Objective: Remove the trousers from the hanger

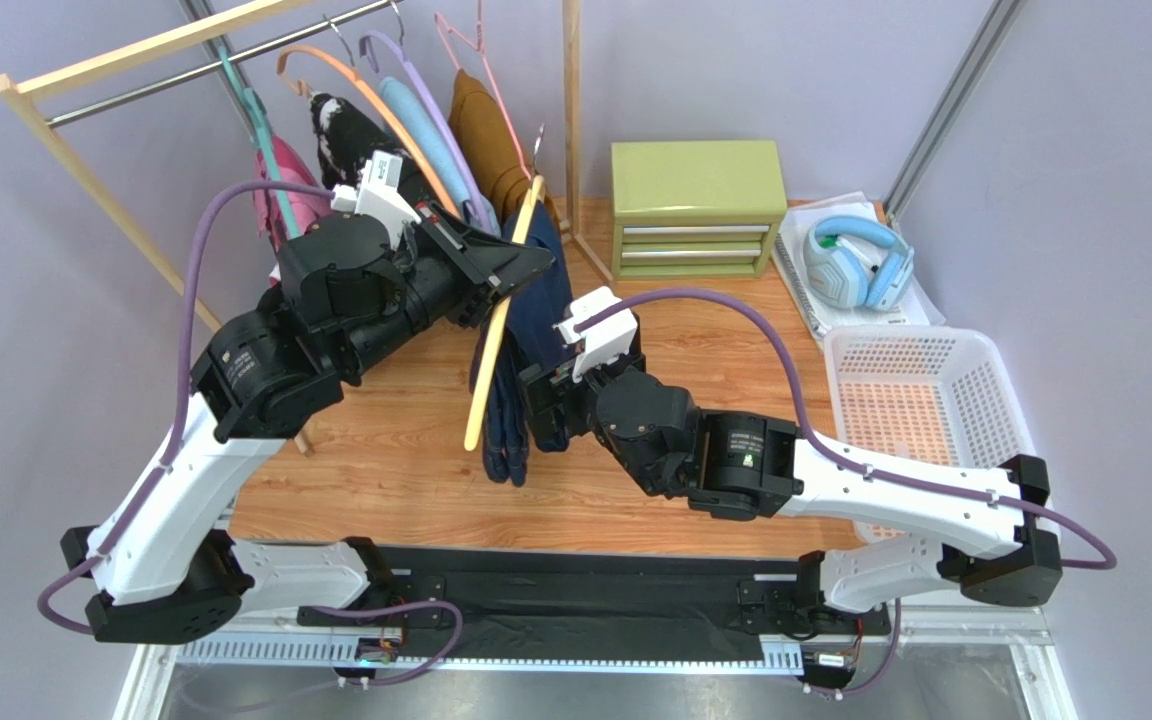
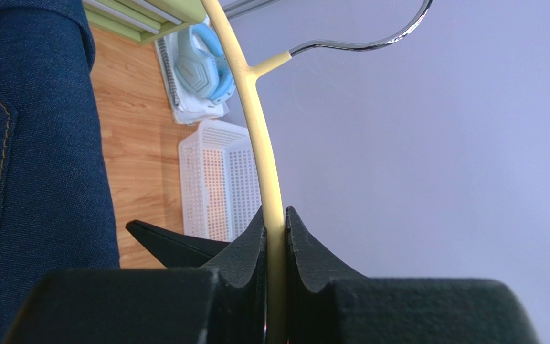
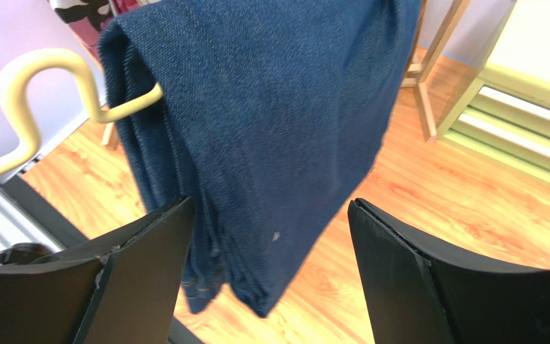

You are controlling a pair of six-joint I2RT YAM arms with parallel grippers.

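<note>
Dark navy trousers (image 1: 512, 393) hang folded over a cream-yellow hanger (image 1: 495, 342) that is held away from the rack, tilted above the wooden table. My left gripper (image 1: 519, 270) is shut on the hanger's arm (image 2: 260, 143) just below its metal hook, with the trousers (image 2: 34, 143) to its left. My right gripper (image 1: 545, 408) is open at the trousers' lower end. In the right wrist view the fabric (image 3: 256, 129) hangs between my spread fingers (image 3: 271, 215), draped over the hanger's bar (image 3: 34, 79). A pink blotched pair of trousers (image 1: 286, 177) stays on the rack.
The wooden rack (image 1: 132, 68) at back left carries several hangers, with a black white-splotched garment (image 1: 339, 128) and a brown one (image 1: 485, 143). A green drawer box (image 1: 695, 203), blue headphones (image 1: 860, 258) and a white perforated basket (image 1: 920, 405) stand to the right.
</note>
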